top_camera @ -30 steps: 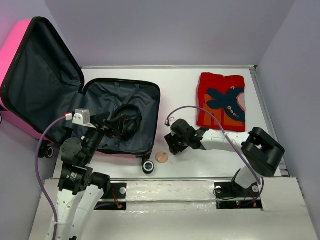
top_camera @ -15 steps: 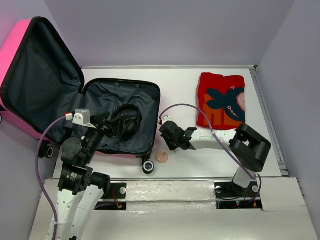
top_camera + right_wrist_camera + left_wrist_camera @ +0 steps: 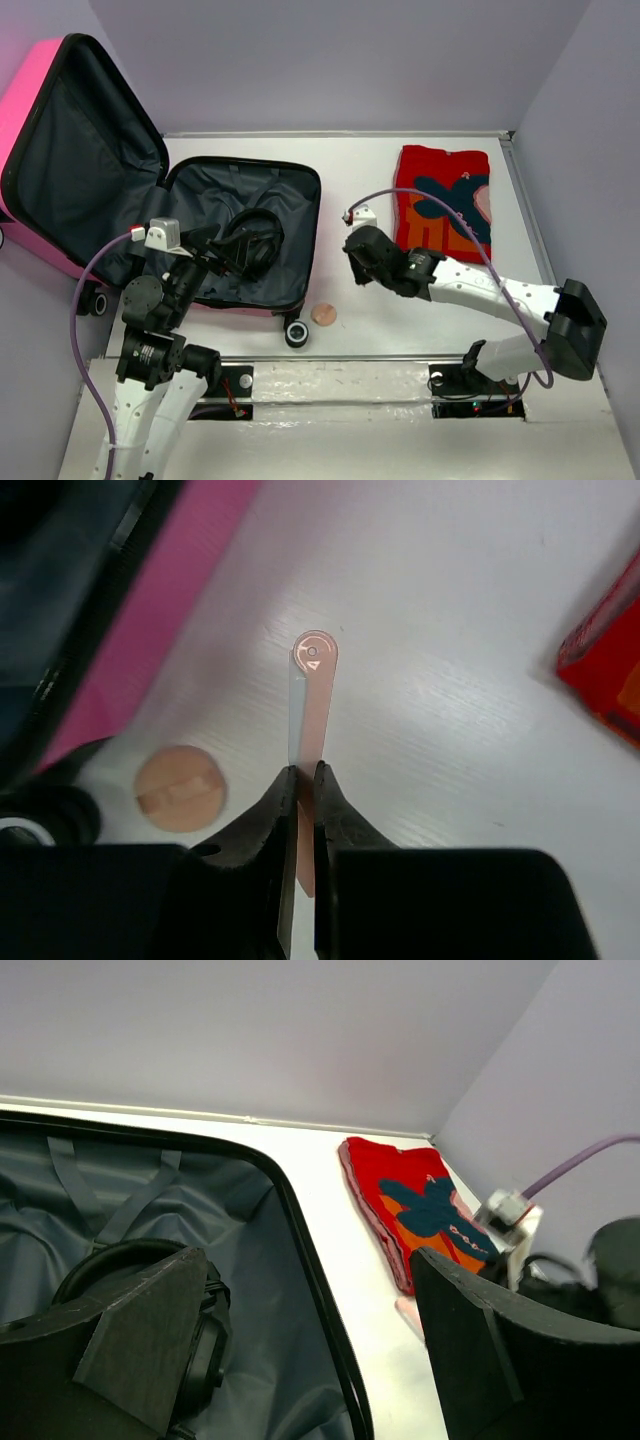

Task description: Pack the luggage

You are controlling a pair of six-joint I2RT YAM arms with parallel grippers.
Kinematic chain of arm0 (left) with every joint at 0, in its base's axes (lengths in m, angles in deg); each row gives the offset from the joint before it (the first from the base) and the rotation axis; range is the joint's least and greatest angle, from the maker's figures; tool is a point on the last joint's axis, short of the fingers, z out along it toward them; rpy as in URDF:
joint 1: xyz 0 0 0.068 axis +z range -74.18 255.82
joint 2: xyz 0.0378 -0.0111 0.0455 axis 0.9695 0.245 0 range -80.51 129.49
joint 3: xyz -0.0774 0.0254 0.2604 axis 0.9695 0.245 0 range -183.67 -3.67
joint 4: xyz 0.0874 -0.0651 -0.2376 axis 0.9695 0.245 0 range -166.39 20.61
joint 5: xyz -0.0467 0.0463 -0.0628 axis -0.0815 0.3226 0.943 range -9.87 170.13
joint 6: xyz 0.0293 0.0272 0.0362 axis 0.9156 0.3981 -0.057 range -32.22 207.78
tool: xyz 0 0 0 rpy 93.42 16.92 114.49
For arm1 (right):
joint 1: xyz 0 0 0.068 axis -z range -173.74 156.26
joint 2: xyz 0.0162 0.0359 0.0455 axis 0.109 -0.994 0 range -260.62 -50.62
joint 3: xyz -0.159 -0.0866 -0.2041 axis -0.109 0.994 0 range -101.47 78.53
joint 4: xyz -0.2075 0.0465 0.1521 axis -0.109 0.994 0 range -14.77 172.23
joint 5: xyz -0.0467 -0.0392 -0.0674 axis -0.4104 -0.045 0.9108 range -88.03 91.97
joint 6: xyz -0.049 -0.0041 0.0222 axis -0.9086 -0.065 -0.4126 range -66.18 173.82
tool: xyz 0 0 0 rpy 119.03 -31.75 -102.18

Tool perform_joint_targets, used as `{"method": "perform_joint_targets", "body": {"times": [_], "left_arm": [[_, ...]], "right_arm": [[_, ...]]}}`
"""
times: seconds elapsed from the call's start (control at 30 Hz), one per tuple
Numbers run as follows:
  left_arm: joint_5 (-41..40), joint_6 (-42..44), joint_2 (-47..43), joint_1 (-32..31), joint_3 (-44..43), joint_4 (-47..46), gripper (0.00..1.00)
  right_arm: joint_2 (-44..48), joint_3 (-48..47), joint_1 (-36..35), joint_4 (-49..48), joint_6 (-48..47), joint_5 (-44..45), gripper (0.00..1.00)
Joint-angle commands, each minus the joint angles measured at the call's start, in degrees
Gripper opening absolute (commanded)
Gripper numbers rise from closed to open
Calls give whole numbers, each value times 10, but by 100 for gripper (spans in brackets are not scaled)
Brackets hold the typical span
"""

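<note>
Swinging back from the peach disc (image 3: 323,314), the right gripper (image 3: 300,772) clamps a thin peach strip (image 3: 312,695), still unpacked, farther from the open luggage (image 3: 200,190) at table-left, where the left gripper (image 3: 310,1325) hangs spread above headphones (image 3: 250,240).

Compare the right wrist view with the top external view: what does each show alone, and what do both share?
Only the right wrist view shows the thin peach strip that the right gripper is shut on. Only the top external view shows the headphones lying in the open luggage, and its raised lid. Both show the luggage's pink shell, the round tan disc on the table, and the red garment.
</note>
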Motion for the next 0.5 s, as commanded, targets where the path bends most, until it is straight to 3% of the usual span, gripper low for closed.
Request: {"method": "perform_joint_targets", "body": {"times": [0.0, 0.1, 0.17, 0.2, 0.27, 0.37, 0.47], "left_arm": [[11, -1, -3, 4, -12, -18, 93], [4, -1, -3, 4, -12, -16, 93], [0, 1, -3, 4, -11, -15, 93], [-2, 2, -2, 4, -12, -12, 93], [-5, 3, -3, 4, -13, -9, 93], [-4, 3, -10, 4, -13, -9, 93], [2, 1, -14, 4, -14, -12, 93]], "right_arm": [[-3, -128, -16, -38, -30, -46, 7], [-107, -265, -31, -73, -49, -73, 7], [-167, -334, -31, -88, -52, -56, 30], [-218, -399, -31, -82, -59, -47, 44], [-245, -439, -31, -52, -57, -40, 76], [-208, -372, -31, -59, -48, -44, 80], [-129, -231, -31, -66, -38, -5, 71]]}}
